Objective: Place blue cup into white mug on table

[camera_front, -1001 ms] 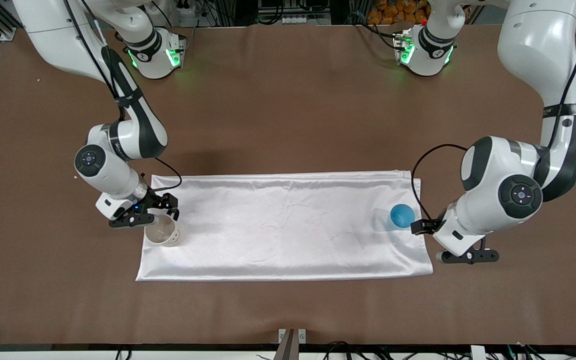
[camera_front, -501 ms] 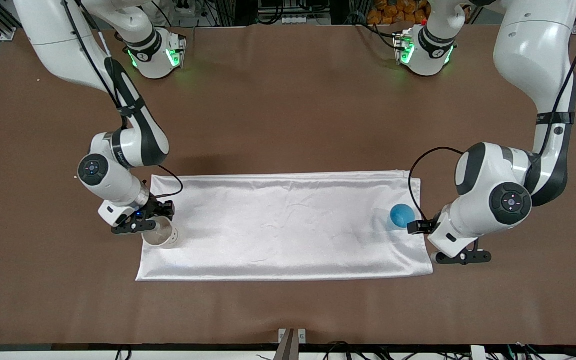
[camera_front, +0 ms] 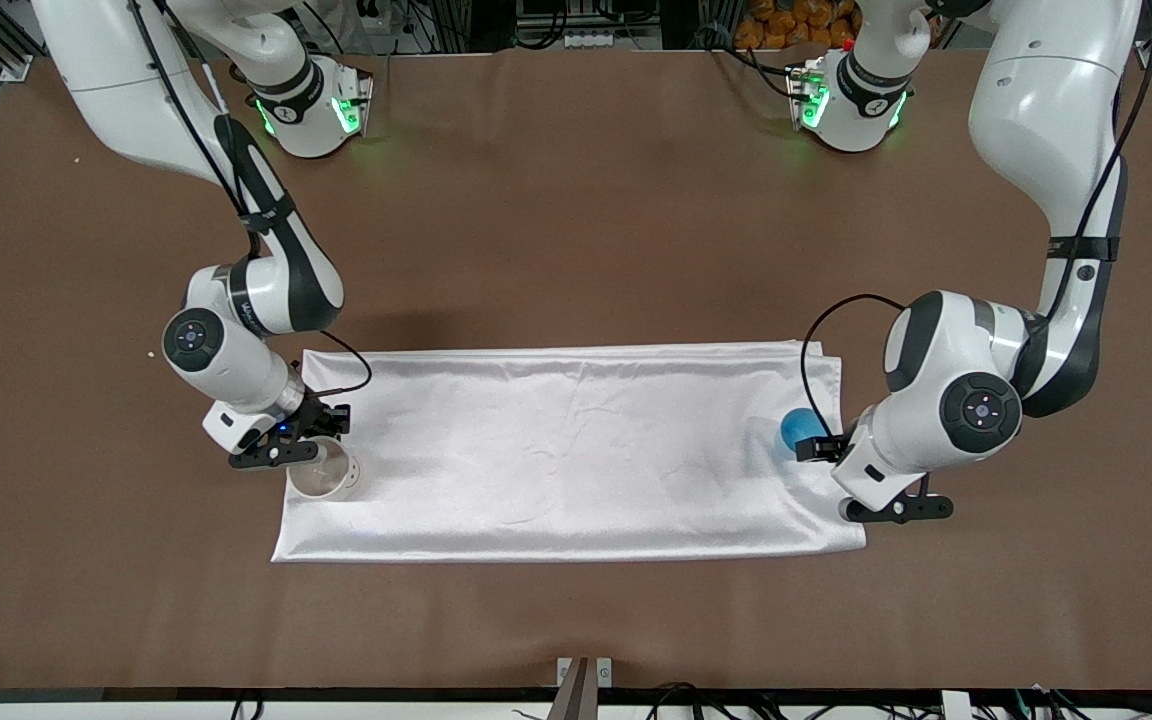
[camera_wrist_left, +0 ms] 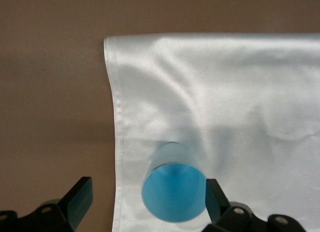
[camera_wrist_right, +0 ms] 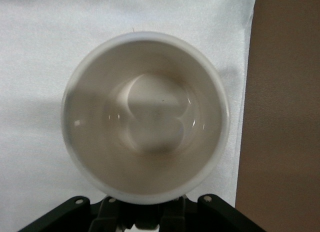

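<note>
Brown table point(camera_front: 576, 200) filled nearly the whole front view, with dark racks and cables along the edge where the two arm bases stood. White cloth point(camera_front: 576, 450) lay spread across the middle of it, nearer the front camera than the bases.

The white mug point(camera_front: 324, 478) stood upright on the corner of the cloth toward the right arm's end, empty, its round mouth filling the right wrist view point(camera_wrist_right: 145, 117). The right gripper point(camera_front: 308, 440) sat low right at the mug's rim; its fingers were closed on the mug.

The blue cup point(camera_front: 798, 428) stood upright on the cloth near the edge toward the left arm's end. The left gripper point(camera_front: 831, 470) was spread wide above it; in the left wrist view the cup point(camera_wrist_left: 174, 194) sat between the two fingers point(camera_wrist_left: 216, 199), close against one and well clear of the other.

Compared with a second earlier, the left arm had moved in toward the cup, partly covering it, and the right gripper had shifted closer over the mug. Cup, mug and cloth had not moved.
</note>
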Controlling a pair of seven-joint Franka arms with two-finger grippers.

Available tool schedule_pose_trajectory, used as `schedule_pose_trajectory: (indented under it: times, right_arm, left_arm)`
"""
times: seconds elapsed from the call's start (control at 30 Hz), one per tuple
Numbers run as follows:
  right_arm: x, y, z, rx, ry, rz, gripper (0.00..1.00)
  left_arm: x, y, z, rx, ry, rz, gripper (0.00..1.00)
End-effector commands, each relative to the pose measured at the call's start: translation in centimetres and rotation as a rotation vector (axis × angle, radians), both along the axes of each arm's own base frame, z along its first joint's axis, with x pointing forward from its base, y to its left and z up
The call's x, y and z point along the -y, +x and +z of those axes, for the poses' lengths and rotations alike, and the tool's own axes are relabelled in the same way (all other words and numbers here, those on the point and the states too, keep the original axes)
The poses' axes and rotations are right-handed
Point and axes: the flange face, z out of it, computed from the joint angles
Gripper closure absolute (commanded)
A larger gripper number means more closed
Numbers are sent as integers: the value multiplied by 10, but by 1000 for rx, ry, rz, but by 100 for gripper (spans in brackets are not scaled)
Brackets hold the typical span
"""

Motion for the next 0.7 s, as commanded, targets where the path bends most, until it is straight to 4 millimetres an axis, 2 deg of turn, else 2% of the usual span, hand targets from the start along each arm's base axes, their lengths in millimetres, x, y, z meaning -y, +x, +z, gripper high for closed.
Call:
schedule_pose_trajectory:
  times: [0.0, 0.37, 0.67]
  right_arm:
    - [-21, -2, 12, -2, 22, -56, 100]
    - [-68, -19, 46, -27, 38, -129, 100]
    - [-106, -64, 55, -55, 37, -142, 100]
  left_arm:
    - [2, -11, -18, -20, 27, 15, 0]
    - [6, -22, -39, -62, 34, 13, 0]
    - [6, -33, -55, -101, 43, 7, 0]
